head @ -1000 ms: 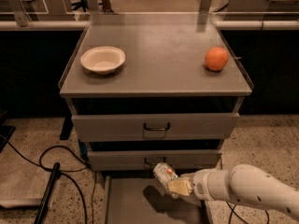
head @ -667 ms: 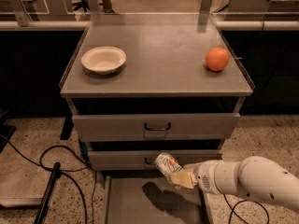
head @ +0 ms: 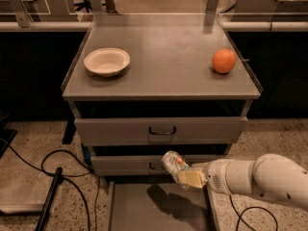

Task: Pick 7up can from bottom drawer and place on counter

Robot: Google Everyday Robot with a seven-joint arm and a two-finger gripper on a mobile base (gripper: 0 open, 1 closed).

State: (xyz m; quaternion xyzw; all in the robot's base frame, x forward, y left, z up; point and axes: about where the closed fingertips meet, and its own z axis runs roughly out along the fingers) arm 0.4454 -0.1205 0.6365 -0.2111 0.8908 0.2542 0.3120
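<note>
My gripper (head: 185,176) reaches in from the lower right on a white arm. It is shut on the 7up can (head: 173,164), a silvery-white can with green and a small red mark, held tilted above the open bottom drawer (head: 159,208). The can is in front of the middle drawer's face, and its shadow falls on the drawer's flat grey floor. The counter (head: 163,57) is the wide grey cabinet top above, well higher than the can.
A white bowl (head: 107,61) sits on the counter's left, an orange (head: 224,61) on its right. Two grey drawers with dark handles (head: 161,131) are closed below the top. Black cables (head: 53,170) lie on the speckled floor at left.
The gripper has risen with the can, away from the drawer floor. The bowl and orange have not moved.
</note>
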